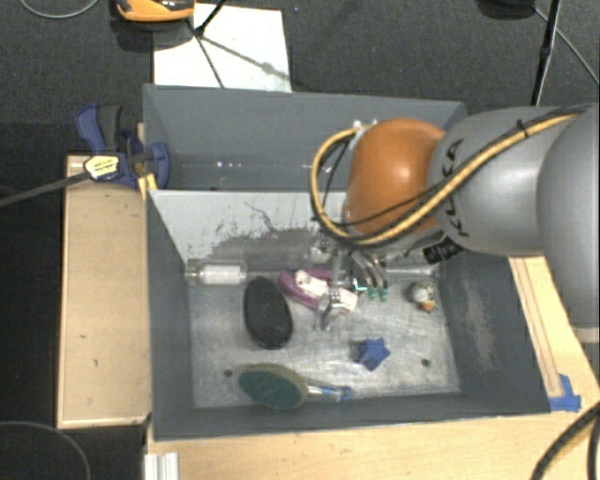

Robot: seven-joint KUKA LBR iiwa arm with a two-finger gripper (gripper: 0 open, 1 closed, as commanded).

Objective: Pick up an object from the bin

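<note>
I see the scuffed grey metal bin [169, 309], the arm's glossy orange wrist [394, 173] over its middle, and the gripper [330, 305] pointing down on a purple-and-white packet [305, 284] at mid-floor (how wide it stands I cannot tell). A matte black oval [267, 314] lies just left; a round green brush [272, 387] hugs the front wall; a blue scrap [372, 352] sits on open floor.

A dark, speckled surface [56, 84] lies beyond the grey bin [234, 131] and at the far left. Beyond the bin's far side a white sheet [239, 42] lies flat, crossed by thin black cables [211, 61]. An orange-and-black device [150, 9] sits by its left corner. Another black cable [37, 193] trails off left.
</note>
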